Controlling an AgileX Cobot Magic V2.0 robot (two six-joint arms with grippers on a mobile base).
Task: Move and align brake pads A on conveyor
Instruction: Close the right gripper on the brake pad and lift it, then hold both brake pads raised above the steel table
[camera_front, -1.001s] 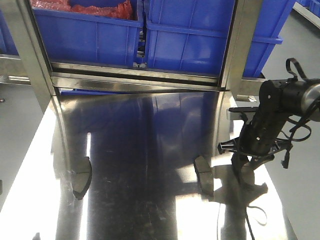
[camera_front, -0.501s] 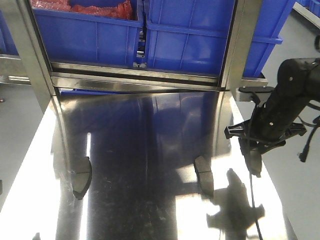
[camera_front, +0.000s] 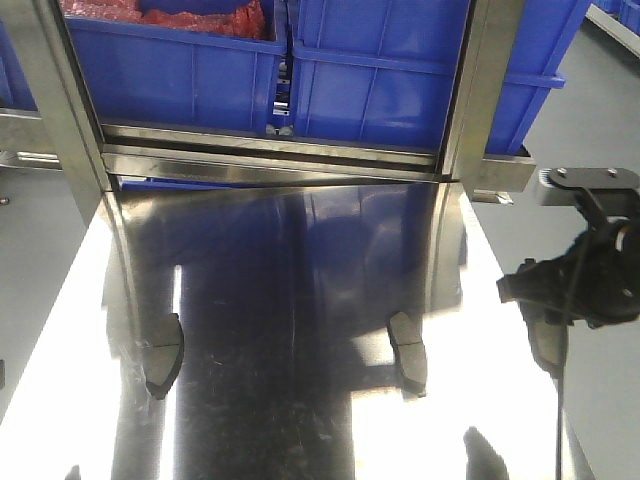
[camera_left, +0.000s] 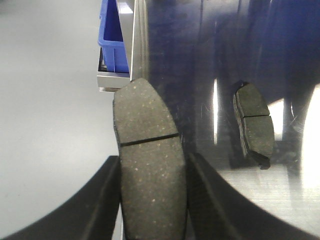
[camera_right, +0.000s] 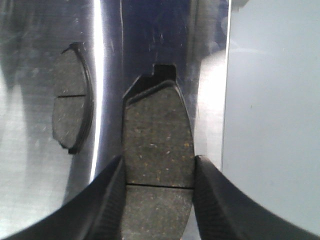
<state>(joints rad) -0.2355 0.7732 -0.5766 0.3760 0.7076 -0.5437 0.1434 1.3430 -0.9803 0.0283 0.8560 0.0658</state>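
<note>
At the right edge of the bench (camera_front: 300, 260), holds one of the brake pads A (camera_front: 549, 345), the right-hand pad (camera_right: 159, 150), in the right gripper (camera_right: 159, 165): fingers closed against its two long sides, spanning the thin groove, the notched backing plate showing past its far end. Holds it up off the steel, grey floor (camera_right: 270, 125) just beside. Grips another, the left-hand pad (camera_left: 150, 150), likewise in the left gripper (camera_left: 152, 167), fingers pressed to both sides and ending just short of the groove, above the bench's left edge, with floor on one side and steel on the other. Has two more lying flat, grooved face up, on the shiny steel: the left bench pad (camera_front: 163, 355) near the left side and the right bench pad (camera_front: 408, 350) toward the right, well apart from each other. Faces blue bins (camera_front: 380, 70) behind steel frame posts (camera_front: 60, 110) at the far end, red material (camera_front: 160, 15) in the left bin.
</note>
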